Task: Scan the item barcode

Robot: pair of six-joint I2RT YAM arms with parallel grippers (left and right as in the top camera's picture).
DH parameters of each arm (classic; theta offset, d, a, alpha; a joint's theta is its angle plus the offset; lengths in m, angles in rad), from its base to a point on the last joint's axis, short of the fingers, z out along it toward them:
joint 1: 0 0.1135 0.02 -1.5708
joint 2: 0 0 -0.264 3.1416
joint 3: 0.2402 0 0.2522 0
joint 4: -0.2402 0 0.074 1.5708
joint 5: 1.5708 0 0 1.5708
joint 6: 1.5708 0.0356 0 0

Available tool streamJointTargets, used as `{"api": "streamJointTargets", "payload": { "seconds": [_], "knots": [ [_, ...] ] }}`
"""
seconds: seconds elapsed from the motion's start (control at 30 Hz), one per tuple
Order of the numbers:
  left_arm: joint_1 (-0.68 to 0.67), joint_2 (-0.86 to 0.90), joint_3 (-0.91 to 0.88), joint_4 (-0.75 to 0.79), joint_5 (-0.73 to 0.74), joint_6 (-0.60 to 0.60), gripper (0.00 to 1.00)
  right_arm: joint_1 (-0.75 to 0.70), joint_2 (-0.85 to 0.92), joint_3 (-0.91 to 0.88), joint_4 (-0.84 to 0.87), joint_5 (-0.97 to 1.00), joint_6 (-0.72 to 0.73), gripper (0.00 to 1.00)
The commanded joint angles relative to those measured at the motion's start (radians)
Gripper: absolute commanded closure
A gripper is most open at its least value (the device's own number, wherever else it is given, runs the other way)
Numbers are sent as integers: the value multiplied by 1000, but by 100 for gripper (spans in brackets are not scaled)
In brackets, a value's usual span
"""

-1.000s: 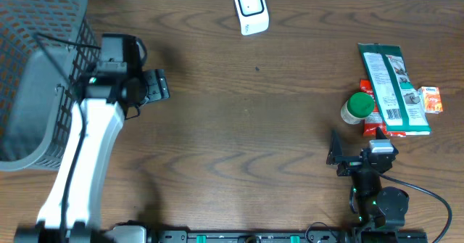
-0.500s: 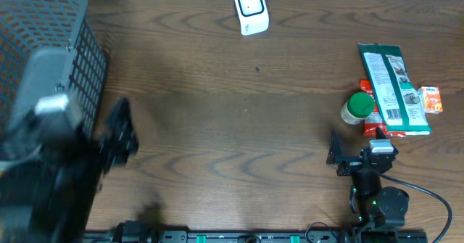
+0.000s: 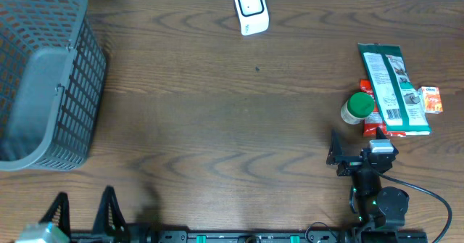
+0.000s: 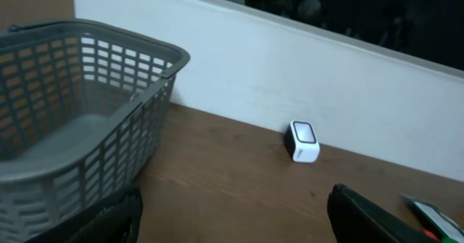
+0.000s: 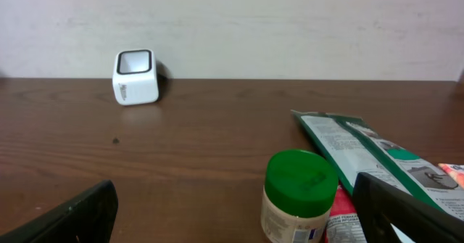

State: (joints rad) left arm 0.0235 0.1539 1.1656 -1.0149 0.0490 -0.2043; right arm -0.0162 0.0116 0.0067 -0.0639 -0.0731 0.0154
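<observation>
The white scanner [image 3: 250, 9] stands at the far edge of the table, also seen as the scanner [image 4: 303, 141] and the scanner [image 5: 135, 76]. The items lie at the right: a green-lidded jar [image 3: 357, 106], a long green packet [image 3: 394, 88], a red packet [image 3: 373, 128] and a small orange box [image 3: 431, 99]. My right gripper [image 3: 359, 154] sits just in front of them, open and empty, with the jar [image 5: 299, 196] a short way ahead between its fingers. My left gripper [image 3: 83, 207] is at the front left edge, open and empty.
A grey mesh basket [image 3: 43, 76] fills the far left of the table and shows as the basket [image 4: 72, 127] in the left wrist view. A white wall runs behind the table. Bare brown tabletop lies between the basket and the items.
My left arm has pulled back from beside the basket to the front left edge of the table. The right arm and the items have not moved.
</observation>
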Motion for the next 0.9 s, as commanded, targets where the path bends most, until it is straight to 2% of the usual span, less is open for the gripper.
{"api": "streamJointTargets", "payload": {
  "seconds": [0.0,0.17,0.27,0.37,0.5,0.53,0.57,0.67,0.73,0.87],
  "knots": [
    [24,-89,-98,3,-6,20,18,-3,-6,-2,-5,5,14,1],
    [29,-148,-226,89,-9,21,18,-3,-6,-2,-5,5,14,1],
    [27,-151,-305,236,-8,20,18,-3,-6,-2,-5,5,14,1],
    [27,-151,-406,475,18,21,18,-3,-6,-2,-5,5,14,1],
    [28,-151,-591,921,57,20,18,-3,-6,-2,-5,5,14,1],
    [28,-151,-623,993,58,20,18,-3,-6,-2,-5,5,14,1],
    [28,-151,-704,1165,72,20,18,-3,-6,-2,-5,5,14,1],
    [28,-151,-838,1424,74,20,18,-3,-6,-2,-5,5,14,1],
    [28,-151,-910,1524,74,20,18,-3,-6,-2,-5,5,14,1],
    [28,-151,-1017,1552,74,18,18,-3,-6,-2,-5,5,14,1]
  ]
}}
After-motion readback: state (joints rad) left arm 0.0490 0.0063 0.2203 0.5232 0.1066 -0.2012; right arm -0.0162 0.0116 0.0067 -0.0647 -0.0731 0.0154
